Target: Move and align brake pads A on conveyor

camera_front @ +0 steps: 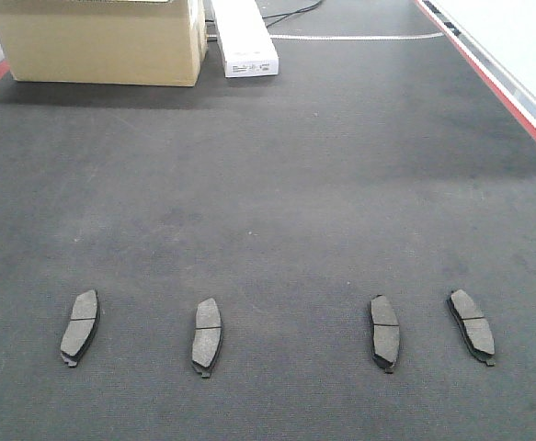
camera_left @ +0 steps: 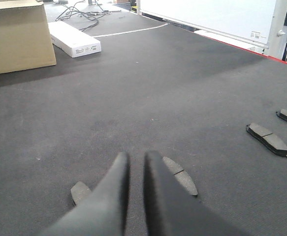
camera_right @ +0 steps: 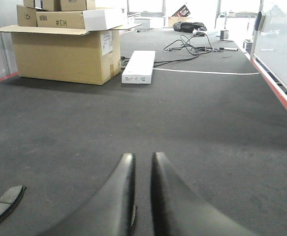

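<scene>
Grey pads: 4 brake pads (camera_front: 208, 336) in a row on the conveyor (camera_front: 268, 184), long axes pointing away from you.
Left gripper (camera_left: 135, 158): jaws nearly closed, empty, held high and back from the pads.
Right gripper (camera_right: 142, 160): nearly closed, empty.

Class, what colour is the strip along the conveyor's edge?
Red strip, clearest in the exterior front-facing view.

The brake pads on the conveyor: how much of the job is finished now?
Four brake pads lie in one rough row on the conveyor. Nothing is in hand: the left tool and right tool look shut and empty. Left: evening the gaps and straightening the tilted outer pads.
</scene>
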